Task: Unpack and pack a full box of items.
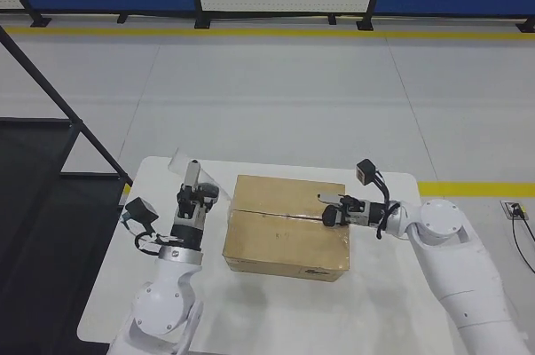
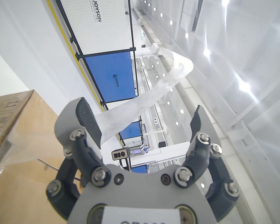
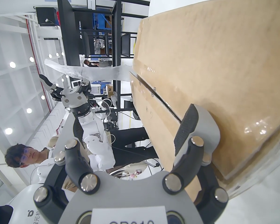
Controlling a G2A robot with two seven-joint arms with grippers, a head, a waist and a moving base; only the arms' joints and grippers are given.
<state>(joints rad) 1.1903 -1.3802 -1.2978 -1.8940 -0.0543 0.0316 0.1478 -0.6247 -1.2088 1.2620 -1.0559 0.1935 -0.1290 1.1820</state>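
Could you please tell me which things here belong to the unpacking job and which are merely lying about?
Job: cardboard box, closed on the table; clear tape strip, peeled up, clinging to the open left claw; open right claw at the box's seam.
Lying about: black frame beside the table; floor socket and cable.

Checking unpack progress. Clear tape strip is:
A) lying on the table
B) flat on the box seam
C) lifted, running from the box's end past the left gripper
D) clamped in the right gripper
C: the tape strip rises from the box past the open left gripper into the air.
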